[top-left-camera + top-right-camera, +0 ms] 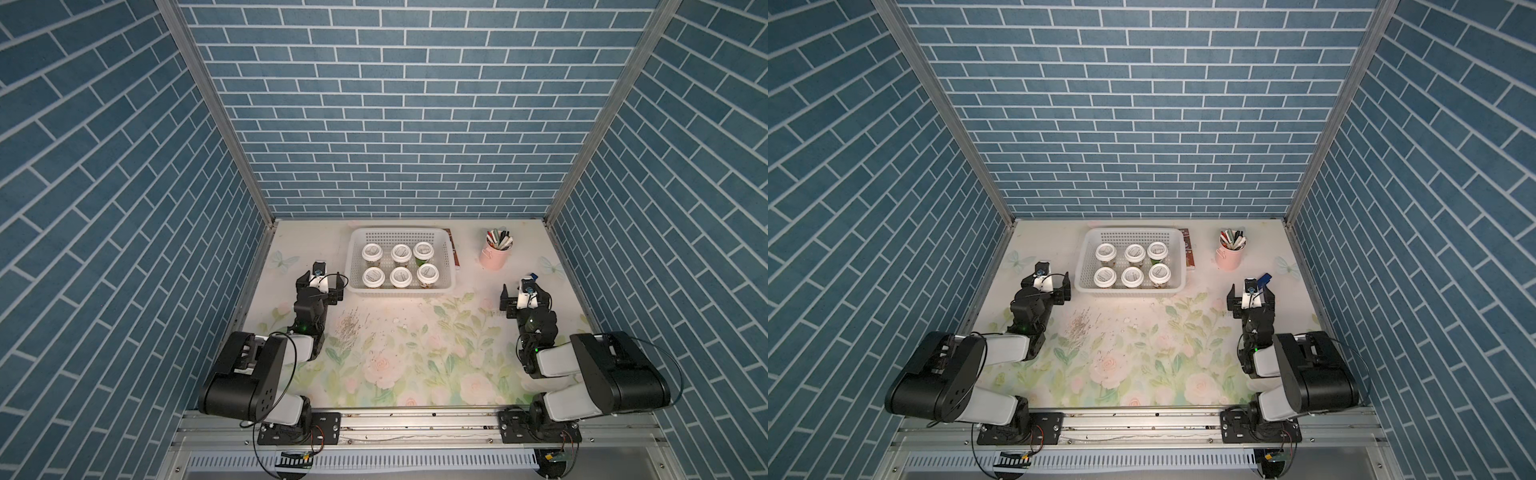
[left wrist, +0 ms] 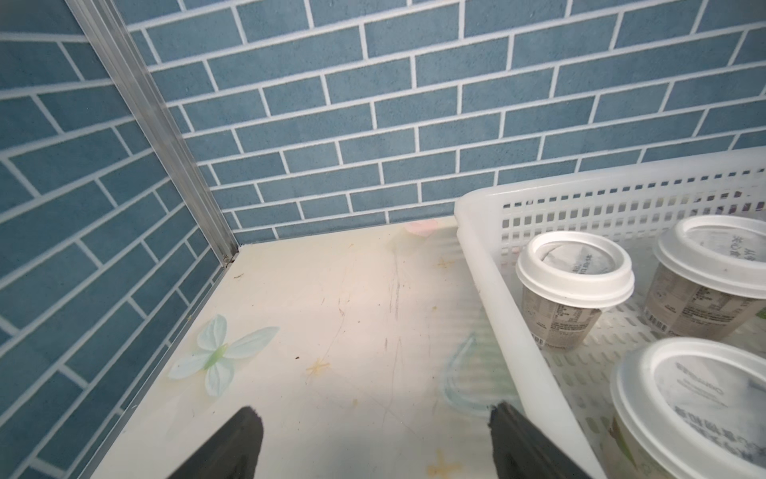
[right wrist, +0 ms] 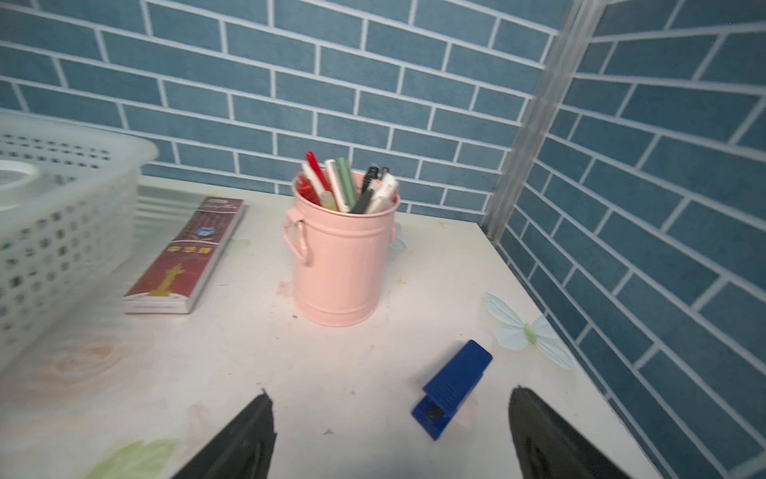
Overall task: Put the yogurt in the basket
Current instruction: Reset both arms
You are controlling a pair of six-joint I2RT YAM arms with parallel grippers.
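- The yogurt (image 1: pixel 401 253), six cups in all, stands upright inside the basket (image 1: pixel 399 291) in the upper middle of both top views. The cups sit in two rows of three with their lids up, which fills the floor evenly and leaves none leaning on a neighbour.
- One cup in the far row has a green body (image 1: pixel 419 262); the others look tan.
- The left arm (image 1: pixel 309 309) sits at left-centre of a top view, just beside the basket's left wall. Its jaws stand apart with nothing between them. In the left wrist view only bare counter (image 2: pixel 352 331) lies between the tips, with the basket rim (image 2: pixel 497 290) at the right of the frame.
- The right arm (image 1: pixel 534 320) sits at right-centre, well apart from the basket. Its jaws are also spread and empty. A blue clip (image 3: pixel 454 385) lies on the counter just ahead of them, apart from both tips.
- A pink cup of pens (image 1: pixel 496 253) and a red box (image 3: pixel 186 257) beside the basket's right wall are bystanders.
- No cup remains outside the basket, so the job looks finished. Both arms standing clear and empty suits that.
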